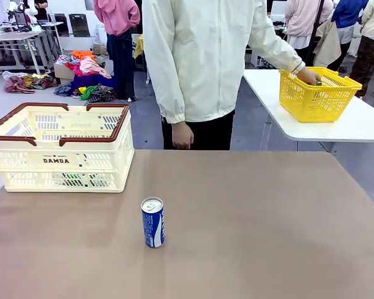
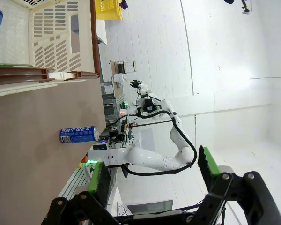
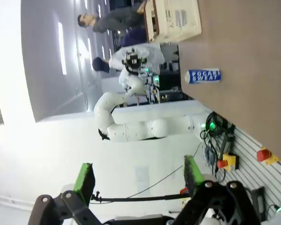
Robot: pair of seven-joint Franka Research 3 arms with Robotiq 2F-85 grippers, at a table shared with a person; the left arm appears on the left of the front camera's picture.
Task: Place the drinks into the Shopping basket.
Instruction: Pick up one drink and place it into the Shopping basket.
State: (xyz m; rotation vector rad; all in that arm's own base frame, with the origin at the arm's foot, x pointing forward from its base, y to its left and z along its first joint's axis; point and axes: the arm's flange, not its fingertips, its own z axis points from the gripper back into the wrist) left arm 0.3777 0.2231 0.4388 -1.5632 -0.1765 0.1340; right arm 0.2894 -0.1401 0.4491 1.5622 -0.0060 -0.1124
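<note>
Fingers point(image 2: 96, 178) on left gripper point(image 2: 151, 157) and right gripper point(image 3: 138, 161) spread wide, empty; we'd grab the drink can point(image 1: 153, 222) nr Shopping basket point(image 1: 62, 161) mid-body, upright.

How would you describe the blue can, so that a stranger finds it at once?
Look at the brown table. Nearer the robot than the cream Shopping basket on its left stands a slim can. It is upright, blue-and-white with a silver top, alone on bare tabletop.

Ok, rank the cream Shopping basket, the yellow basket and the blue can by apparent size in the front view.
1. Shopping basket
2. yellow basket, farther off, so its true size is unsure
3. blue can
</note>
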